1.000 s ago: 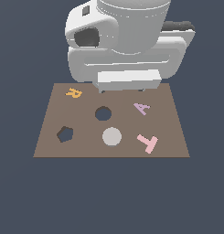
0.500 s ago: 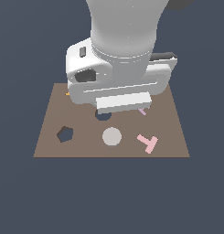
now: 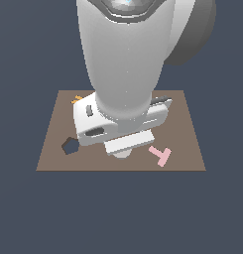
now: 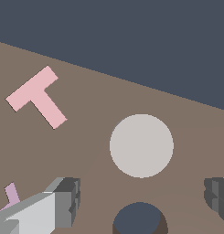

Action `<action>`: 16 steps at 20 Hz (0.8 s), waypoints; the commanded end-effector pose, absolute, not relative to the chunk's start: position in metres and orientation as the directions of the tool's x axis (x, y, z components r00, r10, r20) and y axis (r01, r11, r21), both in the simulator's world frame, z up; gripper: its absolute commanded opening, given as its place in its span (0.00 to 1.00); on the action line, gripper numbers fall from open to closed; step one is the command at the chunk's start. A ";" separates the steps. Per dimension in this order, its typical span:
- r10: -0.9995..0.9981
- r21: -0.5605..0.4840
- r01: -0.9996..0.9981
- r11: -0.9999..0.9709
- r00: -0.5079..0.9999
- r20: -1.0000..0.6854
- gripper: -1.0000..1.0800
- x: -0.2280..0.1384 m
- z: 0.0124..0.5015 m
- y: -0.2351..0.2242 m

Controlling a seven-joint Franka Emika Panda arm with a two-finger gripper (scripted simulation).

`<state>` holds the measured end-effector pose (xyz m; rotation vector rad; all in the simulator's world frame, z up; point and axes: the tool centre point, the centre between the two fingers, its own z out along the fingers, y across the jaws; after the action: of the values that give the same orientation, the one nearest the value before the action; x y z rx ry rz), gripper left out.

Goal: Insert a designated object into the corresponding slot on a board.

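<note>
the big white and grey robot arm stands low over the flat brown rectangular board, and from the exterior view it blocks most of the board's middle. the small flat light grey round disc lies flat on the board's bare surface, and in the exterior view only a sliver of it peeks out below the arm's white wrist block. in the wrist view the gripper hangs with its jaws spread wide, one dark finger pad on one side and the other far across, with nothing between them and the disc lying free, not touched by either finger. the dark round hole sits just beside the disc, apart from it by a narrow strip of brown board, and it is empty. the flat pink t-shaped piece rests on the board near the disc, toward the exterior view's right. a corner of the small lilac letter shows next to the gripper's near finger in the wrist view. the dark pentagon-shaped hole is toward the exterior view's left edge of the board, and a bit of a small orange letter pokes out at the far left corner behind the arm.
</note>
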<state>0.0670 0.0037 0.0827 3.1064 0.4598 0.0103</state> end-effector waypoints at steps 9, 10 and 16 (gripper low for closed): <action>0.359 0.000 0.359 -0.933 0.933 0.001 0.96 0.086 0.052 0.001; 0.361 0.000 0.361 -0.933 0.933 0.001 0.96 0.087 0.052 0.001; 0.361 0.000 0.361 -0.933 0.933 0.000 0.96 0.086 0.048 0.001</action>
<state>0.0863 0.0009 0.0502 3.0886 0.5755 0.0005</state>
